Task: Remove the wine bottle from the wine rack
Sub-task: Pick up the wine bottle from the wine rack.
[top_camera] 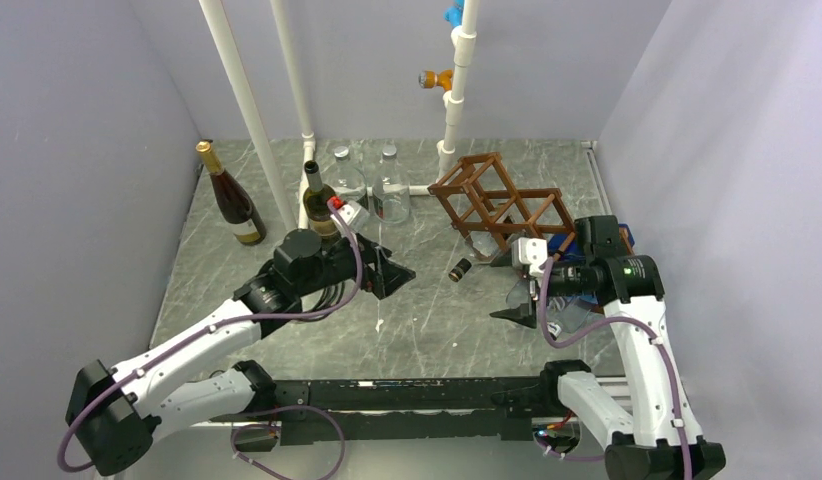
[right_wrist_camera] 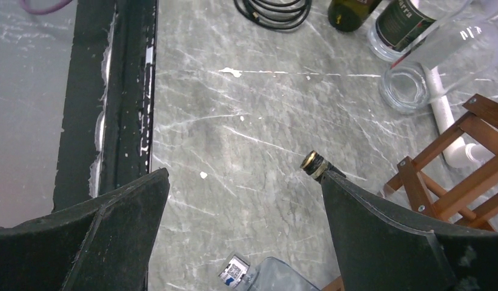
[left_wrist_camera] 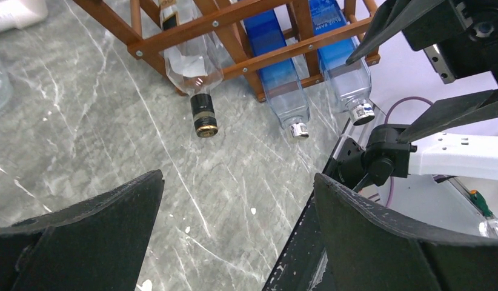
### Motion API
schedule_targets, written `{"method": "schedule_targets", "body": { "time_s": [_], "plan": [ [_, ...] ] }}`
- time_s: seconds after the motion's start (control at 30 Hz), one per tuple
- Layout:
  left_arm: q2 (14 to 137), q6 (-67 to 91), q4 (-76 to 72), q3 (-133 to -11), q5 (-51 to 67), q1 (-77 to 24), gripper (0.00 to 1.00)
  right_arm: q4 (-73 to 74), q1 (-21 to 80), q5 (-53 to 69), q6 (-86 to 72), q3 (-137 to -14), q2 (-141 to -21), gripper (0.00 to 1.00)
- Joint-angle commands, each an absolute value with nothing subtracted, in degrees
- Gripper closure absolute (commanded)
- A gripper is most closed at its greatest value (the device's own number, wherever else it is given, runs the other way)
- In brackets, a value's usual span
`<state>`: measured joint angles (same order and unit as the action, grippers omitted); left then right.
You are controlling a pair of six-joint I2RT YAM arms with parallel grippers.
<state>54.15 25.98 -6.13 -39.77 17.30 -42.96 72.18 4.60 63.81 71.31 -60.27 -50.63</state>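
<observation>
Approaching stage: neither claw has taken hold of anything; by my reading the pull has not begun.
Left claw (top_camera: 399, 268): spread wide and empty, hanging over the table (top_camera: 427, 325).
Right claw (top_camera: 505, 288): also spread wide and empty, high over the table.
Wine bottle (left_wrist_camera: 191, 63): clear glass with a dark capsule on the neck. It lies in a low cell of the wine rack (top_camera: 499, 200), neck poking out and sloping down toward the table. From the left claw it is ahead and a little left of centre. From the right claw its mouth shows just beside the tip of one finger (right_wrist_camera: 386, 236); I cannot tell whether they touch.
Neighbours: two blue bottles (left_wrist_camera: 280, 66), silver-capped, in the cells just right of it as the left claw looks.
Handling: stiff, smooth glass, likely slippery and breakable. It looks empty, so probably moderate in weight, carried mostly by the body inside the rack.
Where to hold: the exposed neck just behind the capsule, jaws across it.
Risk: a pull off the cell's line may jam the bottle or drag the rack.
</observation>
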Motion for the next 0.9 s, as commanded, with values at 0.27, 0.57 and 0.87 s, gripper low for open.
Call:
{"method": "schedule_targets", "body": {
  "time_s": [0.27,0.57,0.87],
  "plan": [
    [66.07,31.65,-14.3,-42.66,14.15,-46.41,0.01,69.57,-5.87,75.79,71.16,-55.96,-47.01,0.0],
    [75.51,31.82,-17.26,-47.01,15.05,-47.55,0.01,63.49,-8.92,78.88,65.79,-52.61,-46.19,0.0],
    [84.99,31.19,-25.77,-50.0,17.56,-47.56,0.01,60.51,-10.74,80.66,64.49,-49.95,-47.18,0.0]
  ]
}}
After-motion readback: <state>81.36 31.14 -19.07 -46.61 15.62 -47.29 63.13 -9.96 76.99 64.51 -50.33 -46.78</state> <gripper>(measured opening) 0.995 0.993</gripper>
